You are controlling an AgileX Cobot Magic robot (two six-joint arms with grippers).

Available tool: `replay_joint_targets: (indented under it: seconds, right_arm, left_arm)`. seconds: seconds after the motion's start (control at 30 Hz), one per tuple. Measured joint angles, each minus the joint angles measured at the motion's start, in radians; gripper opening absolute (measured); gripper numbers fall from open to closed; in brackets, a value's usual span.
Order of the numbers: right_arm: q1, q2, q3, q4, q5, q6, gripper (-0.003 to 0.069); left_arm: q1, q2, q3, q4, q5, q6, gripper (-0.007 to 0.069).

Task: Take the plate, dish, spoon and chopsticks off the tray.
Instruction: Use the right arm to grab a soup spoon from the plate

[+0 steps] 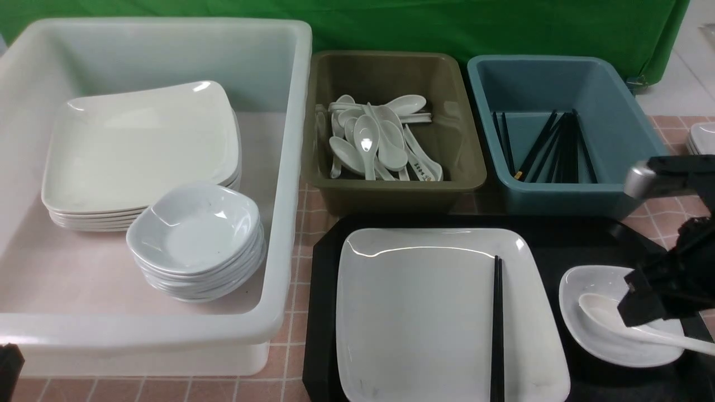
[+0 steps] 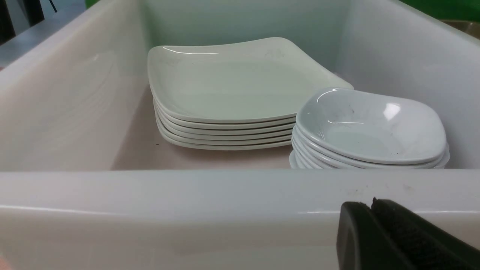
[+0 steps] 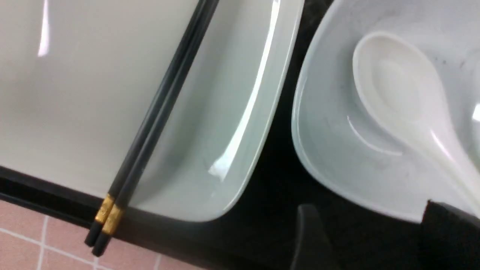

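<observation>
The black tray (image 1: pixel 564 237) lies at the front right. On it sits the large white plate (image 1: pixel 419 318), with the black chopsticks (image 1: pixel 497 329) lying along its right side. To the right of the plate is the small dish (image 1: pixel 586 340), and the white spoon (image 1: pixel 600 310) rests in it with its handle pointing right. My right gripper (image 3: pixel 375 228) hangs open just above the dish's near rim and the spoon's handle (image 3: pixel 450 157), with nothing between its fingers (image 3: pixel 311 240). My left gripper (image 2: pixel 371 205) is shut and empty, outside the white tub's near wall.
A big white tub (image 1: pixel 290 167) at the left holds a stack of plates (image 1: pixel 139 145) and a stack of small bowls (image 1: pixel 195 229). Behind the tray stand an olive bin (image 1: pixel 391 184) with several spoons and a blue bin (image 1: pixel 558 192) with several chopsticks. More white dishes (image 1: pixel 704 137) sit far right.
</observation>
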Motion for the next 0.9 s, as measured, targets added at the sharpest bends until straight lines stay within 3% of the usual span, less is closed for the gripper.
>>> replay_joint_targets:
  seconds: [0.2,0.27,0.43,0.77,0.83,0.9]
  right_arm:
    - [0.0,0.139,-0.053,-0.035,-0.004,-0.094,0.0517]
    - [0.001,0.193,-0.057,-0.097,-0.005,-0.103,0.053]
    - [0.001,0.266,-0.057,-0.205,-0.015,-0.067,0.0536]
    - [0.002,0.358,-0.061,-0.214,-0.067,-0.054,0.0536]
    - [0.003,0.361,-0.064,-0.215,-0.07,-0.054,0.0503]
    - [0.003,0.365,-0.069,-0.22,-0.065,-0.054,0.0415]
  left_arm:
    - [0.0,0.0,0.0,0.0,0.0,0.0,0.0021]
    - [0.0,0.0,0.0,0.0,0.0,0.0,0.0021]
    - [0.0,0.0,0.0,0.0,0.0,0.0,0.0021]
    - [0.0,0.0,0.0,0.0,0.0,-0.001,0.0021]
    - [0.0,0.0,0.0,0.0,0.0,-0.002,0.0021]
    - [0.0,0.0,0.0,0.0,0.0,-0.002,0.0021]
